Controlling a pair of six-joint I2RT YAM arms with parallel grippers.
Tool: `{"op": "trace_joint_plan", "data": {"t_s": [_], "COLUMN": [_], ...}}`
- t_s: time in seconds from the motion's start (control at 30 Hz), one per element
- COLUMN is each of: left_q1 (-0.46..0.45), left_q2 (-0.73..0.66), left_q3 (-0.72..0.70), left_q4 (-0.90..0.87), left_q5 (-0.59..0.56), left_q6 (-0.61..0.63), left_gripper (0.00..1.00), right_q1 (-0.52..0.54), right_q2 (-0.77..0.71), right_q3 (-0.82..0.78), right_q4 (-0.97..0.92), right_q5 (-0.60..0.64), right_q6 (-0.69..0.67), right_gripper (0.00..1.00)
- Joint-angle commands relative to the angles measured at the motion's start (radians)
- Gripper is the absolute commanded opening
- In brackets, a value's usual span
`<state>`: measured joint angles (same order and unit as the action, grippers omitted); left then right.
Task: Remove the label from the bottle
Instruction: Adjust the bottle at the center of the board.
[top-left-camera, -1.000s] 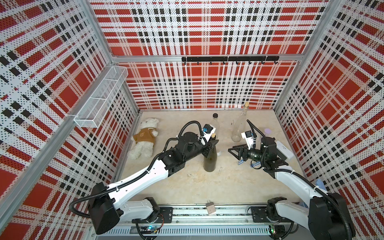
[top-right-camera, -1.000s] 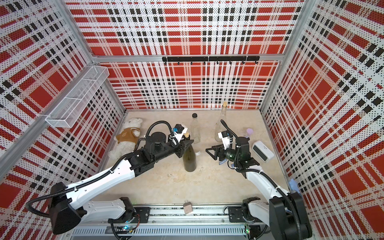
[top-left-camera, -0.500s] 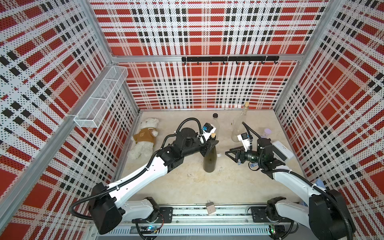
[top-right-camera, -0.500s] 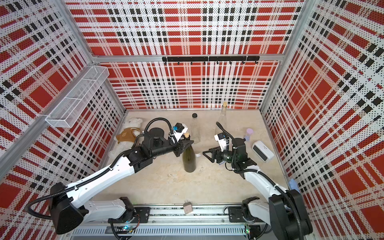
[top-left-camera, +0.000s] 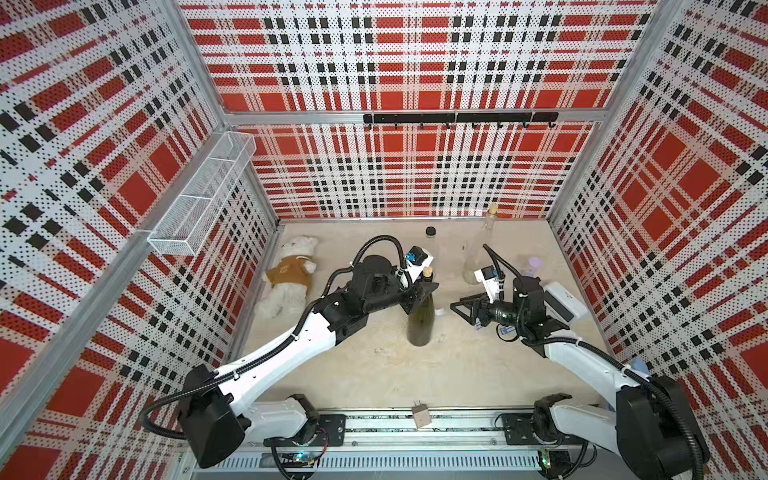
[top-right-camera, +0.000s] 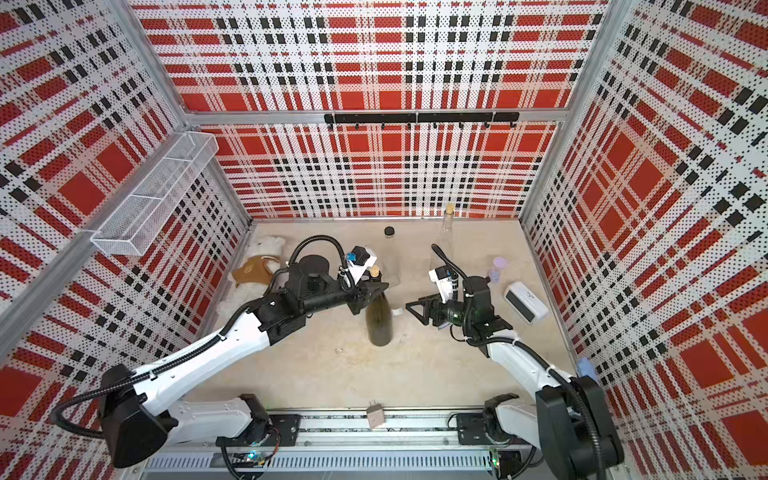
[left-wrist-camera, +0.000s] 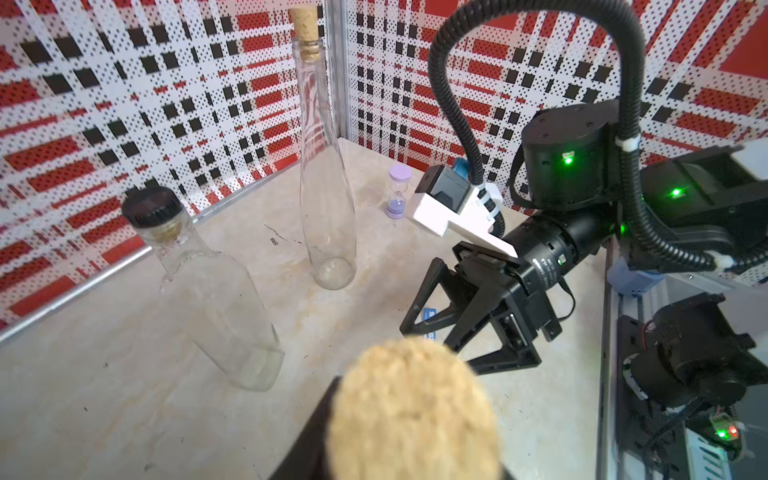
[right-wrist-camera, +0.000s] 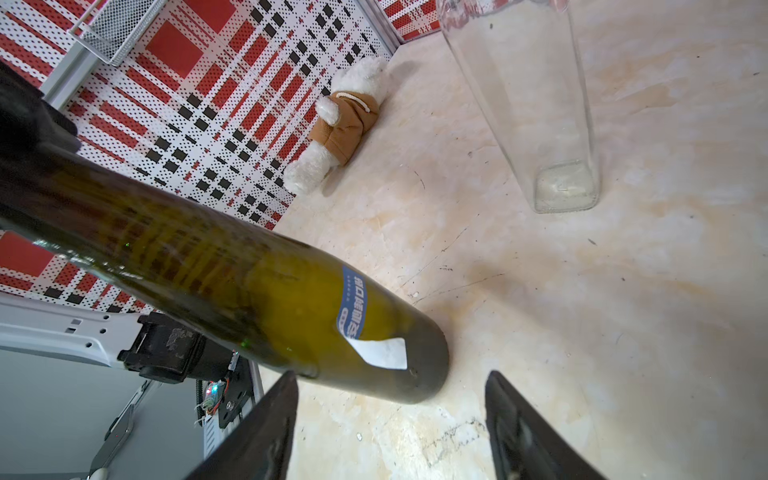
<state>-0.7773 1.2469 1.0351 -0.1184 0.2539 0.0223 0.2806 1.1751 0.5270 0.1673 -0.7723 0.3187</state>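
Currently on the table (top-left-camera: 415, 374): bottles, three in all, namely one green bottle (top-left-camera: 420, 320) stoppered with a cork (left-wrist-camera: 411, 411), one black-capped clear bottle (left-wrist-camera: 216, 299) and one tall clear bottle (left-wrist-camera: 324, 166), likewise corked. Also one teddy bear (top-left-camera: 291, 278), one purple hourglass (left-wrist-camera: 397, 191) and one white box (top-left-camera: 563, 301). On the walls, one wire basket (top-left-camera: 199, 199) and one hook rail (top-left-camera: 457, 118). Arms, two. Position of the green bottle: upright near the middle of the table, between the two grippers. One blue label (right-wrist-camera: 353, 307) low on its body, on the side facing the right arm, white at the end nearest the base. Left arm: extended forward from the front rail, wrist roughly level, left gripper (top-left-camera: 422, 296) set about the neck of the green bottle just beneath the cork. Cannot tell whether clamped on the neck or slackened. Right arm: bent at the elbow, forearm angled inward, wrist horizontal, right gripper (right-wrist-camera: 390, 386) aimed at the lower body of the green bottle, near it but apart. Jaws spread wide, nothing between them.
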Motion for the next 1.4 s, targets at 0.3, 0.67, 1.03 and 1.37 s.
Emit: {"op": "trace_joint_plan", "data": {"t_s": [0.3, 0.67, 1.03, 1.37], "left_q1": [0.014, -0.017, -0.185, -0.183], "left_q2": [-0.089, -0.317, -0.238, -0.248], "left_q3": [-0.042, -0.15, -0.155, -0.158], "left_q4": [-0.015, 0.008, 0.039, 0.038], "left_q5": [-0.122, -0.451, -0.488, -0.497], "left_q6": [-0.058, -0.28, -0.212, -0.211], "left_gripper": [0.78, 0.92, 1.0, 0.99], "right_q1": [0.005, 0.004, 0.005, 0.005], "right_q2": [-0.02, -0.043, -0.032, -0.025], "right_q3": [0.002, 0.0, 0.015, 0.016], "right_q4": [0.007, -0.016, -0.015, 0.002], "right_q5": [0.022, 0.037, 0.037, 0.041], "right_q6": [-0.04, -0.051, -0.048, -0.046], "right_gripper": [0.72, 0.72, 0.71, 0.71]}}
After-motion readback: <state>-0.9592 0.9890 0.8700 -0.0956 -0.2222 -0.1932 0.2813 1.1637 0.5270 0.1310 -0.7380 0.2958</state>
